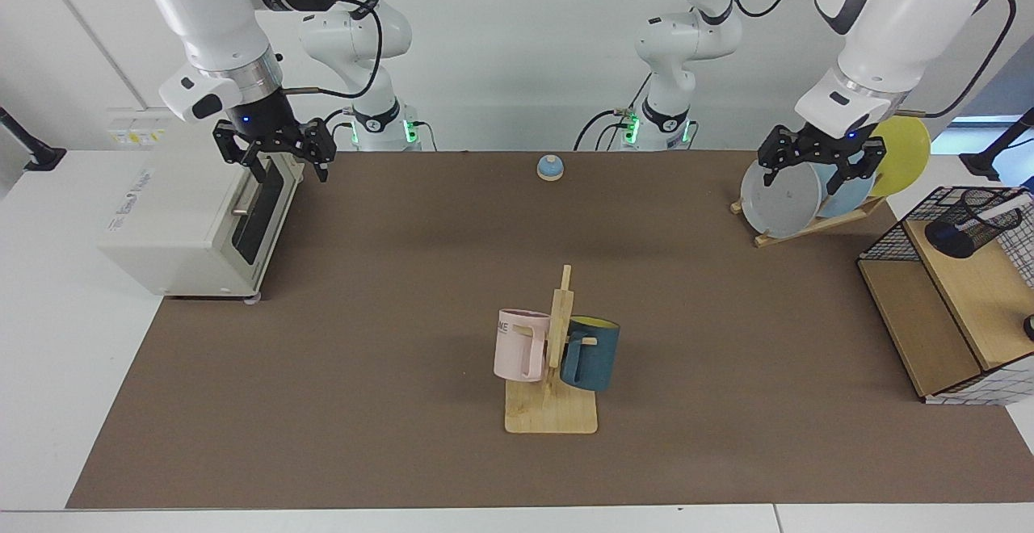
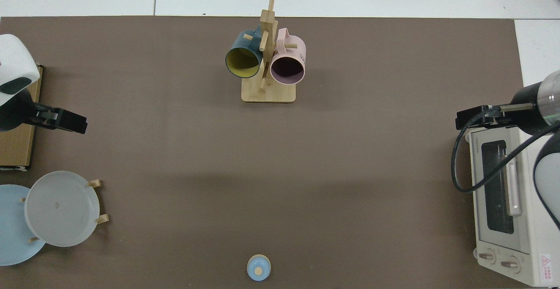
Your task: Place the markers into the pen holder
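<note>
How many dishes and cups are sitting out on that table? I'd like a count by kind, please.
Plates: 3, grey, light blue, yellow, all standing in the wooden plate rack.
Mugs: 2, pink and dark teal, hanging on the wooden mug tree.
Total: 5.

At the right edge of your facing view, the black mesh pen holder (image 1: 964, 226) stands on a wooden shelf (image 1: 985, 291). The white marker (image 1: 1004, 210) leans inside it, tip poking out toward the upper right.
</note>
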Robot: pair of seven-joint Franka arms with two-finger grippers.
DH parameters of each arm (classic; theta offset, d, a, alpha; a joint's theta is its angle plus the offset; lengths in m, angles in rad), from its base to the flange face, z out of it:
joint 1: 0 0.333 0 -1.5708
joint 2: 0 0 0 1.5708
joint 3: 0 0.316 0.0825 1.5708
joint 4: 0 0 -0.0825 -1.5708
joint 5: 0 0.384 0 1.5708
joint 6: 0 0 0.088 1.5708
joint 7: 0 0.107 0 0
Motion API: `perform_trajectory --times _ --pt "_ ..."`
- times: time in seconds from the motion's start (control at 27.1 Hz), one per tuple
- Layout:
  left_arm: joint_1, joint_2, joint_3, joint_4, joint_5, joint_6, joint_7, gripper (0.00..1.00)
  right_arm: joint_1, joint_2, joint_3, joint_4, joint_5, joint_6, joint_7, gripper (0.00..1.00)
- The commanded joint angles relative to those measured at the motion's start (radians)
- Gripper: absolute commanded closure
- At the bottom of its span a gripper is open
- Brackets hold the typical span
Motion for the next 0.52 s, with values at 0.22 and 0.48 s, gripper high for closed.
perform_trajectory --times 0.22,0.48 --pt "-0.037 -0.084 0.063 -0.142 -0.05 0.106 -0.004 0.0 -0.019 -0.003 0.011 0.0 0.01 0.001 -0.024 0.0" --pt "-0.186 -0.06 0.218 -0.103 -0.042 0.111 0.024 0.0 -0.019 -0.003 0.011 0.0 0.01 0.001 -0.024 0.0"
